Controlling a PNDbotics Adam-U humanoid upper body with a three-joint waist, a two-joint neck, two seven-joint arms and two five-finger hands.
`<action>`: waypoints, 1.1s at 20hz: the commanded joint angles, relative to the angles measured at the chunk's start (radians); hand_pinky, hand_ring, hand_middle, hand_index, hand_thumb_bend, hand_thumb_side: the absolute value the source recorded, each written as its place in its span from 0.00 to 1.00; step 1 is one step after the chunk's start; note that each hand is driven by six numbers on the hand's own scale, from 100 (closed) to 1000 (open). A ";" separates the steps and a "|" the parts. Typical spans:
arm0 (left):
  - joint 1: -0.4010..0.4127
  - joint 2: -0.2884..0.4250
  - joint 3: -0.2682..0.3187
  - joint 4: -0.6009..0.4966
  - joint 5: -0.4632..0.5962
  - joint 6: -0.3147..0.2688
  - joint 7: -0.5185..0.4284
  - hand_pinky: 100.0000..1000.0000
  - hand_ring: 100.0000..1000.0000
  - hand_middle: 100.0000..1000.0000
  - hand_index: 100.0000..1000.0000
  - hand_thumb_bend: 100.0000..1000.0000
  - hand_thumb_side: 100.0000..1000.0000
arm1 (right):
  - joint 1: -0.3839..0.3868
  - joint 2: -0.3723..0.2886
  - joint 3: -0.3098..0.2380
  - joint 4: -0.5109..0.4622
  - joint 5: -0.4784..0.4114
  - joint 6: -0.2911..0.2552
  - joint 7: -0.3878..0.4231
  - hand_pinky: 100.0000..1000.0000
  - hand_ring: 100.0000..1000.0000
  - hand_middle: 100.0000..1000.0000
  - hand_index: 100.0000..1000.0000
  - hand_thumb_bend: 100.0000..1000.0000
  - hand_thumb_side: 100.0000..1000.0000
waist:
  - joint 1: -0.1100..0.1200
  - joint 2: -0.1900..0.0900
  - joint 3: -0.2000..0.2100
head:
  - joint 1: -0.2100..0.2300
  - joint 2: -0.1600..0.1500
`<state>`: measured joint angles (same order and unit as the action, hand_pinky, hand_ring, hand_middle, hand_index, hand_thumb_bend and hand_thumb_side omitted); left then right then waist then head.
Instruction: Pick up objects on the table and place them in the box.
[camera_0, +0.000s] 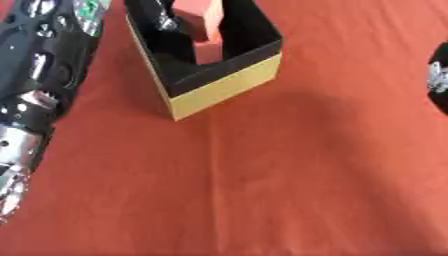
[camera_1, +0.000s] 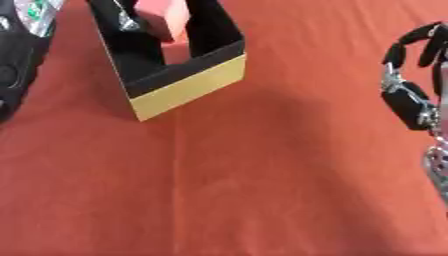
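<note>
Red cloth (camera_0: 289, 190) covers the table; the box (camera_0: 229, 82), black inside with a tan front, sits in the upper left of the frame. A salmon-pink block (camera_0: 208, 27) stands inside it, where the left hand (camera_0: 166, 21) reaches in; whether its fingers pinch the block I cannot tell. Best to release low and lift straight out. The right hand (camera_1: 418, 85) waits at the right edge, fingers curled, empty.
</note>
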<state>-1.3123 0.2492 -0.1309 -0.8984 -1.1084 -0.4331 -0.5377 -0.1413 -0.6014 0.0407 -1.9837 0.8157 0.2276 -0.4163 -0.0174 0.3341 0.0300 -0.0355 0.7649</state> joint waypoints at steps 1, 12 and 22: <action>-0.015 0.016 0.021 -0.049 0.022 0.002 0.027 0.59 0.81 0.88 0.95 0.14 0.02 | -0.006 -0.013 -0.008 -0.016 -0.006 0.000 -0.003 0.00 0.06 0.20 0.46 0.00 0.00 | -0.003 -0.019 0.000 | 0.002 0.005; 0.009 0.037 0.035 -0.111 0.116 0.020 -0.047 0.71 0.91 0.99 1.00 0.16 0.46 | -0.005 -0.011 -0.012 -0.016 -0.006 0.001 0.002 0.00 0.06 0.20 0.46 0.00 0.00 | -0.011 -0.024 0.005 | -0.003 0.005; 0.005 0.048 0.052 -0.131 0.135 0.048 -0.014 0.68 0.88 0.94 1.00 0.00 0.24 | -0.001 -0.011 -0.014 -0.016 -0.007 0.003 0.001 0.00 0.06 0.20 0.46 0.00 0.00 | -0.012 -0.025 0.009 | -0.006 0.005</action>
<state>-1.2842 0.2687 -0.0918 -1.0030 -0.9888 -0.3931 -0.5568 -0.1398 -0.5946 0.0373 -1.9837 0.8152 0.2297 -0.4138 -0.0286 0.3331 0.0398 -0.0385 0.7649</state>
